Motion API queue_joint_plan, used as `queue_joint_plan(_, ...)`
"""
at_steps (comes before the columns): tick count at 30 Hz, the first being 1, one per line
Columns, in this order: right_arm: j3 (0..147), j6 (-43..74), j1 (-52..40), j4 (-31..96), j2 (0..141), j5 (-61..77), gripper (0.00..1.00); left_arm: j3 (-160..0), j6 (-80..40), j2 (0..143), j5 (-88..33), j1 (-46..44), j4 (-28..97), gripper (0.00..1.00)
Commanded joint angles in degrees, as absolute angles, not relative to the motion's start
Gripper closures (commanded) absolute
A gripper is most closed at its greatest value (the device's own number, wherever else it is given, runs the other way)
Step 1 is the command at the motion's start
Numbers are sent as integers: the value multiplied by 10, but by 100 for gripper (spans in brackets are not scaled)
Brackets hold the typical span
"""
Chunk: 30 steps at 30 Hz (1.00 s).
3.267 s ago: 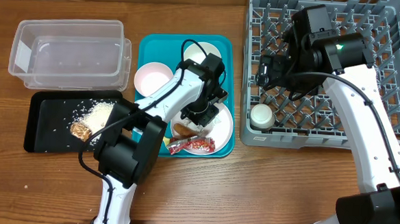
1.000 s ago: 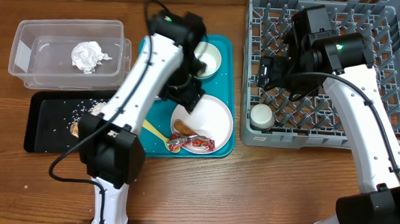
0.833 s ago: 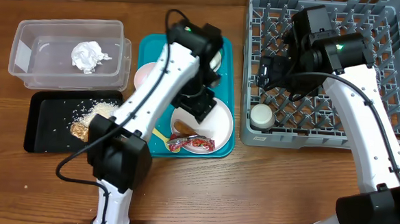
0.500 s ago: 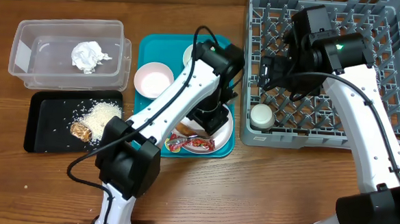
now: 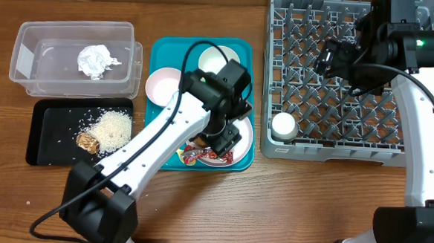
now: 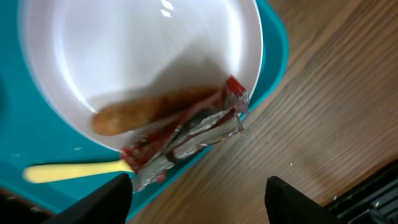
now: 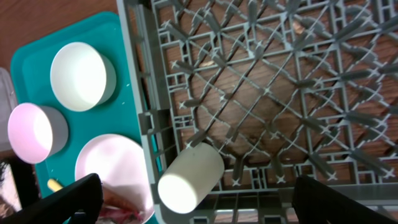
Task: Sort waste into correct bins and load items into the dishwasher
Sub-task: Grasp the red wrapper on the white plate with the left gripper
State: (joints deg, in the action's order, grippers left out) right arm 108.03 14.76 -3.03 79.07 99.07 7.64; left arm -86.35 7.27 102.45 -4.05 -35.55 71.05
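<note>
Hovering with left fingers [image 6: 104, 200] spread, empty, over the foil wrapper [image 6: 186, 135] and sausage piece [image 6: 138, 112] on the plate [image 6: 137, 50], right fingers [image 7: 65, 198] likewise apart above the dish rack [image 5: 329, 105] — napkin [image 5: 95, 60] in clear tub [image 5: 23, 65], rice [image 5: 112, 125] on black tray [image 5: 48, 141], cup [image 5: 283, 125] racked — wrapper, sausage, white bowl [image 5: 215, 60], pink bowl [image 5: 164, 85], plate, spoon [image 6: 68, 173] yet to go.

**Both claws open, both empty**

Left arm [image 5: 149, 144] is stretching forward and rightward from its base, wrist bending over. Left claw [image 6: 199, 186] is pointing straight down, fingers [image 6: 112, 202] spreading wide with nothing between them. Right arm [image 5: 425, 132] is rising tall, forearm angling back and to the left. Right claw [image 7: 196, 193] is facing down, fingers wide apart, gripping nothing.
</note>
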Motion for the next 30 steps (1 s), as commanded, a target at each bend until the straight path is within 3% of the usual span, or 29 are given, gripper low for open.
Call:
queue_joint_plan(1,1095,145,-31,793,988,91,0,-811,98,1037,-88,-357,694,32)
queue_joint_plan(11,1095,145,-31,796,988,91,0,-774,99,1038,-101,-357,630,28)
queue_joint_plan(16,1095,145,-31,800,988,91,0,-726,99,1038,-83,-357,581,32)
queue_joint_plan(18,1095,145,-31,800,988,91,0,-721,97,1038,-70,-357,571,44)
queue_joint_plan(21,1095,145,-31,801,988,91,0,-723,91,1037,-59,-356,557,89)
queue_joint_plan(22,1095,145,-31,801,988,91,0,-725,80,1037,-50,-356,554,96)
queue_joint_plan(30,1095,145,-31,806,988,91,0,-818,36,1037,-36,-355,600,96)
